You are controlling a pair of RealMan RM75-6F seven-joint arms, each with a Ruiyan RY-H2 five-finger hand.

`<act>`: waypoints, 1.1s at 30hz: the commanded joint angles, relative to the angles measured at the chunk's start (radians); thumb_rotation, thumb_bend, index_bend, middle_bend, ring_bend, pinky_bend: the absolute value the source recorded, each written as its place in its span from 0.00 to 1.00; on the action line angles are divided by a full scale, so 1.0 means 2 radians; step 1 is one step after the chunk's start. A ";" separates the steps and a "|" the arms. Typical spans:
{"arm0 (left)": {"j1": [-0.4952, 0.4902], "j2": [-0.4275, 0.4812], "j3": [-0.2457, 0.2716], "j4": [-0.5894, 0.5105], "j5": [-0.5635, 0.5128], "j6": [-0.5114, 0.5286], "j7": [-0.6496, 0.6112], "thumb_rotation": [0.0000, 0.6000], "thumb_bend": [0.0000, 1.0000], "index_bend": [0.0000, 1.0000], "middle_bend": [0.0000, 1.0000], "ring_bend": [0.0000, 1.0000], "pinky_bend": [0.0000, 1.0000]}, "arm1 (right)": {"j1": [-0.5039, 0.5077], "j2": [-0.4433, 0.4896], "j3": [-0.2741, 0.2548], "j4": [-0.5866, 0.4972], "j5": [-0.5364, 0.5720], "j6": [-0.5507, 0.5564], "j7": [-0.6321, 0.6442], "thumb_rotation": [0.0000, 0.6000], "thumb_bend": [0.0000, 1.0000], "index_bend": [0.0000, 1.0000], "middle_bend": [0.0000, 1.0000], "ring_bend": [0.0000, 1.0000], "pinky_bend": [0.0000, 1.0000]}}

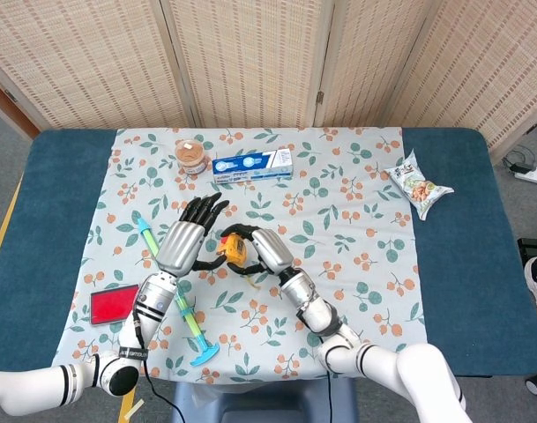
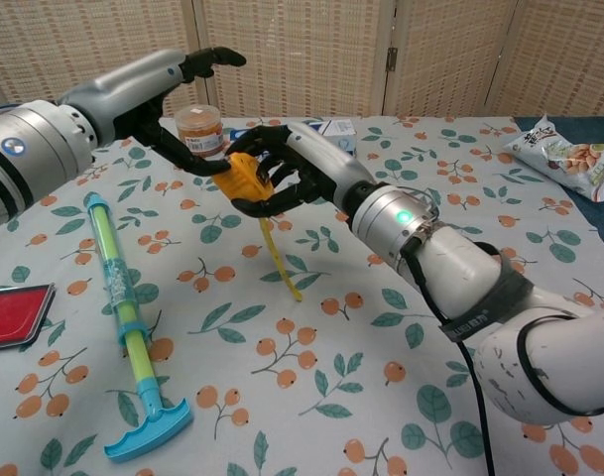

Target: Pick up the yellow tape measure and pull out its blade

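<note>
I have the yellow tape measure (image 2: 244,175) lifted clear of the table, wrapped in my right hand (image 2: 282,169), fingers curled round the case so it cannot twist when the blade is drawn. The blade (image 2: 280,260) is already partly out: a yellow strip hangs from the case and slopes down to the flowered cloth (image 2: 401,327), its tip resting there. I keep the case above the middle of the cloth, between both arms, so the other hand can reach it.

My left hand (image 2: 173,104) is just beside the case on its left side, holding nothing, fingers spread with the thumb low and the rest arched above. One fingertip may be touching the case, but from the head view (image 1: 187,242) I cannot tell. It stands there, I judge, to catch the blade near the mouth of the case and pull.
</note>
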 commanded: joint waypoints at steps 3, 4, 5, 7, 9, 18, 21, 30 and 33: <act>0.001 -0.001 0.001 0.001 0.004 0.004 -0.003 1.00 0.51 0.05 0.03 0.01 0.00 | -0.001 0.001 0.000 0.000 0.001 0.000 0.000 1.00 0.45 0.54 0.52 0.45 0.33; 0.001 -0.001 0.001 0.001 0.005 0.005 -0.003 1.00 0.52 0.05 0.03 0.01 0.00 | -0.001 0.001 0.000 -0.001 0.001 -0.001 0.001 1.00 0.45 0.54 0.52 0.45 0.33; 0.001 -0.001 0.001 0.002 0.006 0.007 -0.004 1.00 0.52 0.05 0.03 0.01 0.00 | -0.002 0.001 0.000 -0.001 0.001 -0.001 0.001 1.00 0.45 0.54 0.52 0.45 0.33; 0.002 -0.002 0.000 0.004 0.008 0.010 -0.005 1.00 0.53 0.06 0.03 0.01 0.00 | -0.003 0.002 0.000 -0.002 0.001 0.000 0.001 1.00 0.45 0.54 0.52 0.45 0.33; 0.003 -0.002 0.001 0.005 0.009 0.012 -0.006 1.00 0.53 0.08 0.03 0.01 0.00 | -0.003 0.002 0.000 -0.003 0.002 0.000 0.001 1.00 0.45 0.54 0.52 0.45 0.33; 0.002 -0.010 0.006 0.014 0.011 0.009 -0.011 1.00 0.54 0.17 0.04 0.01 0.00 | -0.005 0.001 0.002 -0.006 0.004 0.000 -0.002 1.00 0.45 0.54 0.52 0.45 0.33; 0.001 -0.015 0.007 0.021 0.016 0.011 -0.013 1.00 0.56 0.22 0.05 0.02 0.00 | -0.004 0.001 0.003 -0.007 0.006 -0.001 -0.004 1.00 0.45 0.54 0.52 0.45 0.33; 0.000 -0.017 0.012 0.024 0.015 0.005 -0.007 1.00 0.58 0.30 0.07 0.02 0.00 | -0.004 0.001 0.006 -0.007 0.009 -0.004 -0.004 1.00 0.45 0.54 0.52 0.45 0.33; -0.001 -0.019 0.011 0.027 0.014 0.003 -0.006 1.00 0.58 0.32 0.08 0.02 0.00 | -0.004 0.001 0.007 -0.007 0.009 -0.004 -0.004 1.00 0.45 0.54 0.52 0.45 0.33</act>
